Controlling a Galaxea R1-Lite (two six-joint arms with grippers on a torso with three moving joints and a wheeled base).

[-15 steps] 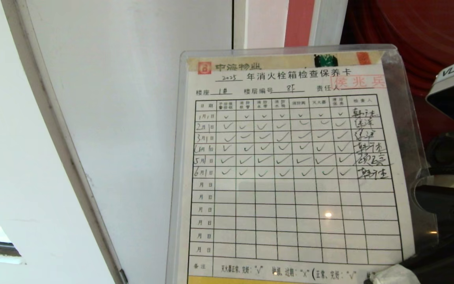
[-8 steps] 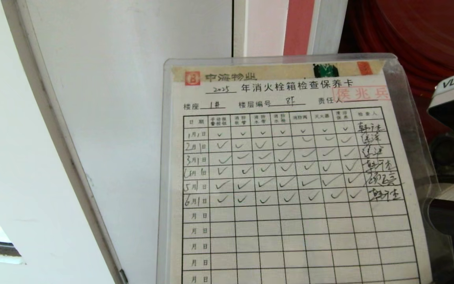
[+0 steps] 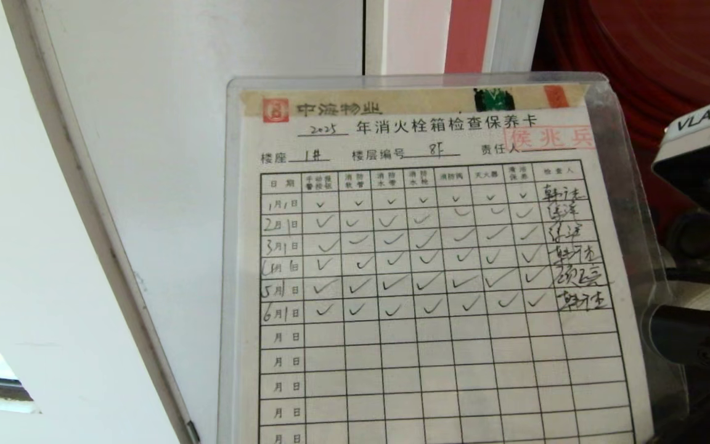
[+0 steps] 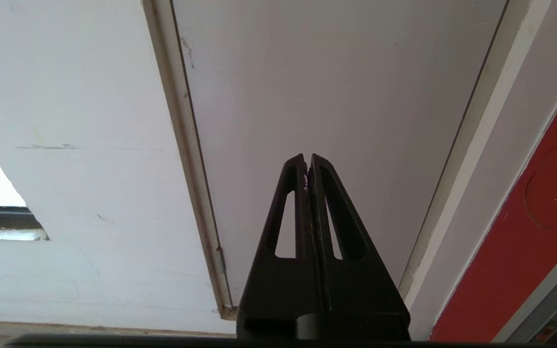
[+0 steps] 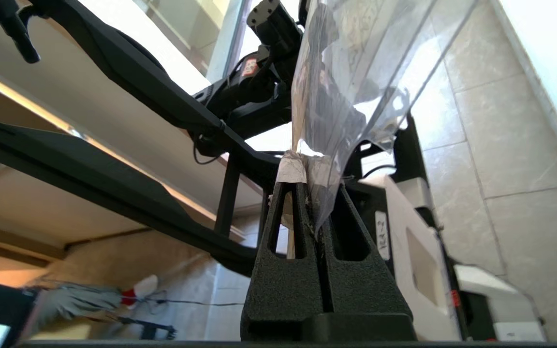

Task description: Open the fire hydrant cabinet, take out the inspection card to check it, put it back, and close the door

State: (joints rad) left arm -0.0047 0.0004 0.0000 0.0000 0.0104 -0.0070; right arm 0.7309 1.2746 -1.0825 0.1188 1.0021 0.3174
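The inspection card [image 3: 429, 277], a laminated white sheet with a black grid, checkmarks and signatures, stands upright close before the head camera and faces it. In the right wrist view my right gripper [image 5: 315, 193] is shut on the bottom corner of the inspection card [image 5: 356, 72], whose clear sleeve rises from the fingertips. Behind the card show the fire hydrant cabinet's red interior [image 3: 651, 55] and its red edge strip [image 3: 467, 37]. A white panel door is in view. My left gripper [image 4: 307, 162] is shut on nothing and parked low, pointing at a white panel.
A plain white panel door [image 3: 207, 154] with a slanting frame edge [image 3: 84, 203] fills the left. My right arm's dark links [image 3: 700, 327] and white wrist housing [image 3: 700, 148] crowd the right edge. The red strip [image 4: 525, 232] shows beside the left gripper.
The card has shifted left and come closer to the head camera, so its bottom rows have dropped out of the picture. The right wrist housing has moved slightly. The left arm is still.
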